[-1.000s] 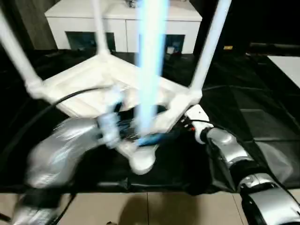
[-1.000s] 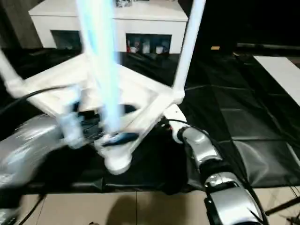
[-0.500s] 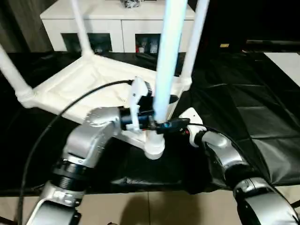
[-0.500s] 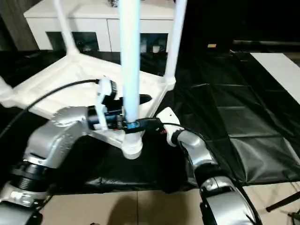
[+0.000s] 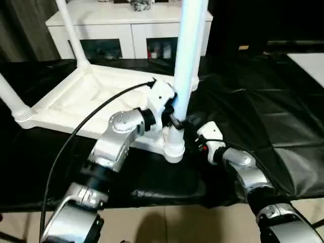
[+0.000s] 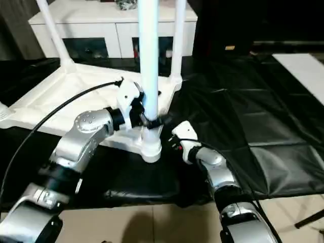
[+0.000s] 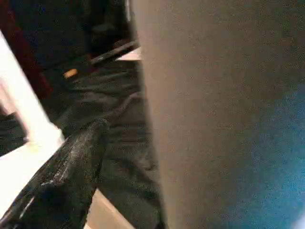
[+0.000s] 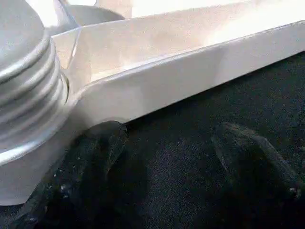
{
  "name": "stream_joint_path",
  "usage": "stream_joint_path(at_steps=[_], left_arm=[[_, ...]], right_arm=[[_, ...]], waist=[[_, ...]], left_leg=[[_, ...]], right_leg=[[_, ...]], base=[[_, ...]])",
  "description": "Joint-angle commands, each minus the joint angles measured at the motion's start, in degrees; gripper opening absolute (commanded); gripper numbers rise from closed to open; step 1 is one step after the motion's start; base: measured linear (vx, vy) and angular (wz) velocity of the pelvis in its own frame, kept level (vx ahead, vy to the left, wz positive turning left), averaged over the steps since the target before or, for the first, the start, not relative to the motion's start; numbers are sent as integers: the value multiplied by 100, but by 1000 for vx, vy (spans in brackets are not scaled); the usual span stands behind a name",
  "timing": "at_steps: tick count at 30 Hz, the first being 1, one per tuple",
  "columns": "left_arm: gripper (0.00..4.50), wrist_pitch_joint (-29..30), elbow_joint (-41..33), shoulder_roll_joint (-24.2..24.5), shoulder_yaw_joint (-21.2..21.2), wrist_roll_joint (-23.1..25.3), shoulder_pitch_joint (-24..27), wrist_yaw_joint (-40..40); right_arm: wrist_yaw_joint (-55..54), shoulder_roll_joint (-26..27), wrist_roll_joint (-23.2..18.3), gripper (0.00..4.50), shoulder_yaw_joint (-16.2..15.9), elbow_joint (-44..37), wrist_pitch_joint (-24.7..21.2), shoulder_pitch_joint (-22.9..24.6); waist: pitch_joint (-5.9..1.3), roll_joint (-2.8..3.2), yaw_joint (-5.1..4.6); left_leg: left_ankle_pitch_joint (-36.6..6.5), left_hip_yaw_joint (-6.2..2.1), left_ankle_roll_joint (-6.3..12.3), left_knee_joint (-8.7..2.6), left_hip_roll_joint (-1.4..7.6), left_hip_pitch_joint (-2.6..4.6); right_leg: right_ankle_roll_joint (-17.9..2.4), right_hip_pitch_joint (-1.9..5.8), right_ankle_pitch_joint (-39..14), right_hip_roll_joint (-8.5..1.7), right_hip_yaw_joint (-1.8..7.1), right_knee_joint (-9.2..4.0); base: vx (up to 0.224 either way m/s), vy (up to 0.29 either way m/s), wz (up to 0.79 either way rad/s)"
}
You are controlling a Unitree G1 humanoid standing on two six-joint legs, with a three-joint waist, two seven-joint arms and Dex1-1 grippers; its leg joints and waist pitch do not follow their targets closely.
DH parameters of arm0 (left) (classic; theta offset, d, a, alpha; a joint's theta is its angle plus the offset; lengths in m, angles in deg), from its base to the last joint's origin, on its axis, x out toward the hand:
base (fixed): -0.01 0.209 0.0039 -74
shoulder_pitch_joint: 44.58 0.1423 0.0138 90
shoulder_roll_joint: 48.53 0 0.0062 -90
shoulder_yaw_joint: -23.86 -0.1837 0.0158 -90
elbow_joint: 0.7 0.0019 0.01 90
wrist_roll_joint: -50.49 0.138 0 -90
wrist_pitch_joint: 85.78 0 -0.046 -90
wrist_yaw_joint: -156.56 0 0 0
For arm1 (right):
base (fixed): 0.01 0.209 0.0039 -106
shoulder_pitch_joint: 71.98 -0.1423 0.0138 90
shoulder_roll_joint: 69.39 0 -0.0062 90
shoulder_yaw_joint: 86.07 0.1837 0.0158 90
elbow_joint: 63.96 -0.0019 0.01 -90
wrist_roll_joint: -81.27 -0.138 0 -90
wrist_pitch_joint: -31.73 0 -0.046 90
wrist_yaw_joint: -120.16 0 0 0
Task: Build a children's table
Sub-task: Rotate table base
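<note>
White table (image 5: pixel 86 101), upside down, plain, ribbed underside; near leg (image 5: pixel 188 50) tinted pale blue, other legs white. Black sheet (image 5: pixel 263 126) with glossy creases on a raised work table above beige floor (image 5: pixel 167 225); white cabinet (image 5: pixel 126 25) with dark glass doors. Silver forearms (image 5: pixel 119 139), black cable (image 5: pixel 76 134), black fingers (image 8: pixel 252 157).

- A furnished indoor room, like a living room or a mock-up of one, is suggested.
- A low white cabinet (image 5: pixel 132 30) with glass doors is seen at the far side; small items are kept behind the glass.
- In front of the cabinet, a raised work table is covered with black sheeting (image 5: pixel 263 116).
- Pale floor tiles (image 6: pixel 167 223) are exposed at the sheeting's near edge, farthest from the cabinet.
- To the left of the cabinet, what may be a dark curtain (image 5: pixel 25 25) is visible.
</note>
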Motion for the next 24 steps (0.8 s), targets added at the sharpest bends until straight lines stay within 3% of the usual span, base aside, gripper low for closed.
stream_joint_path(at_steps=[1, 3, 5, 7, 9, 10, 12, 15, 17, 20, 24], left_arm=[[444, -57, 118, -32, -28, 144, -112, 136], [444, -149, 109, -41, 70, 65, -65, 15], [444, -1, -324, 152, 62, -357, 237, -854], [444, 160, -632, 459, -128, -522, 470, -1464], [444, 210, -729, 641, -226, -566, 567, -1709], [444, 275, -805, 925, -341, -558, 688, -2019], [444, 285, -817, 1008, -368, -541, 723, -2111], [444, 152, -524, 1385, -441, -247, 706, -2414], [444, -244, 37, 1685, -575, 293, 537, -2388], [444, -417, 327, 1809, -674, 532, 435, -2364], [408, -982, 1145, 1924, -953, 1086, 77, -2010]], right_arm=[[208, 87, -194, 366, 3, -384, 171, -143], [255, -53, -285, 366, 124, -483, 130, -121], [431, -381, -457, 366, 340, -678, 71, -55], [592, -545, -532, 366, 418, -814, 35, 31], [682, -627, -559, 366, 443, -887, 18, 88], [870, -766, -603, 366, 451, -1027, -19, 204], [935, -813, -619, 366, 448, -1080, -36, 246], [1220, -987, -668, 366, 356, -1363, -106, 438], [1495, -1141, -624, 366, 209, -1605, -163, 579], [1656, -1240, -552, 366, 76, -1768, -161, 661], [1857, -1350, -407, 366, -103, -2038, -164, 791]], waist=[[-419, 45, 38], [-438, 71, 45], [-472, 57, 97], [-481, 46, 120], [-452, 85, 133], [-452, 97, 144], [-424, 108, 144], [-415, 120, 161], [-414, 102, 138], [-412, 88, 132], [-439, 100, 138]], left_leg=[[-1124, -75, 279, -410, 136, 46], [-993, -78, 345, -395, 135, 45], [-570, -68, 602, -348, 122, -6], [-453, -64, 702, -328, 130, -19], [-614, -37, 740, -332, 130, 6], [-673, -36, 710, -337, 137, 16], [-871, -42, 575, -378, 147, 24], [-956, -40, 490, -390, 141, 35], [-985, -42, 466, -398, 131, 38], [-956, -46, 421, -397, 118, 26], [-772, -53, 475, -379, 120, 13]], right_leg=[[-1644, 313, 163, -441, 262, -442], [-1660, 318, 410, -435, 257, -425], [-1707, 329, 890, -440, 255, -365], [-1720, 326, 1025, -446, 251, -348], [-1660, 268, 630, -416, 236, -388], [-1645, 261, 484, -423, 235, -394], [-1555, 248, 102, -404, 231, -425], [-1486, 241, -129, -403, 240, -456], [-1402, 238, -236, -398, 237, -460], [-1292, 254, -351, -418, 251, -491], [-1342, 249, -44, -424, 247, -451]], base=[[0, 0, 0], [0, 0, 0], [0, 0, 0], [0, 0, 0], [0, 0, 0], [0, 0, 0], [0, 0, 0], [0, 0, 0], [0, 0, 0], [0, 0, 0], [0, 0, 0]])
